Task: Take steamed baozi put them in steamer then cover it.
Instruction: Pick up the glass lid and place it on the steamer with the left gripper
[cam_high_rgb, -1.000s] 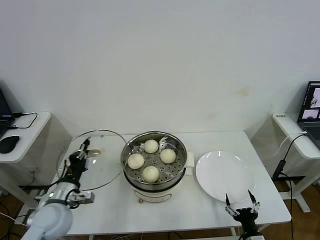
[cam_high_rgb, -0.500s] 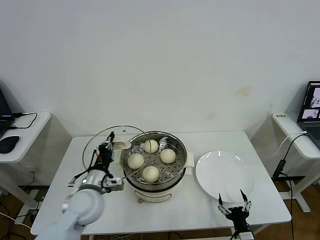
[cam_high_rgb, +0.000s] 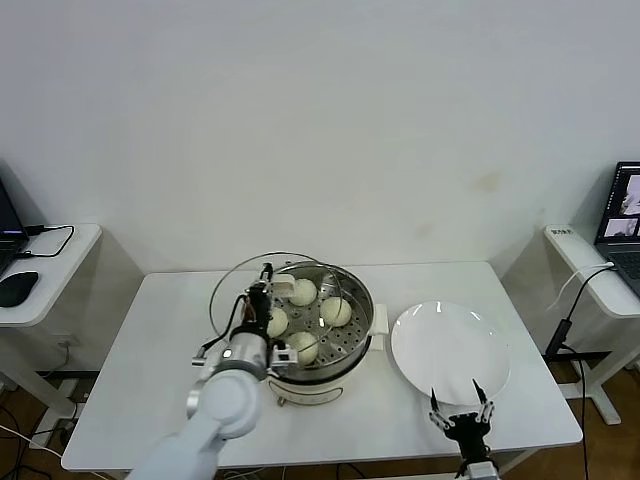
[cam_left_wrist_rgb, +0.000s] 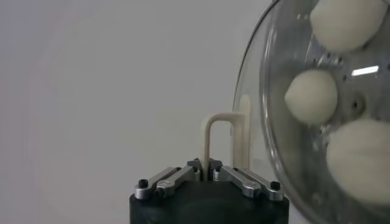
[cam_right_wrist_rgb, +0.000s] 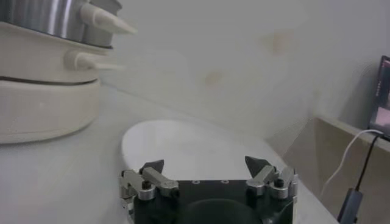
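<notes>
A: Where's the cover (cam_high_rgb: 275, 290)?
B: Held nearly flat above the steamer's (cam_high_rgb: 312, 330) left rim, over the white bench (cam_high_rgb: 160, 380). The left hand (cam_high_rgb: 262, 292) is pinched tight on its cream handle (cam_left_wrist_rgb: 226, 141).
A: And the steamed baozi (cam_high_rgb: 303, 292)?
B: All 4 sit on the perforated tray inside the steamer; 3 show through the glass in the left wrist view.
A: The right hand (cam_high_rgb: 457, 414)?
B: Fingers spread, holding nothing, low at the bench's front edge beside the white plate (cam_high_rgb: 450, 352).

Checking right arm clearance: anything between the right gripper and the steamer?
Head view: only the white plate on the table lies between the right gripper and the steamer. The plate is empty.
</notes>
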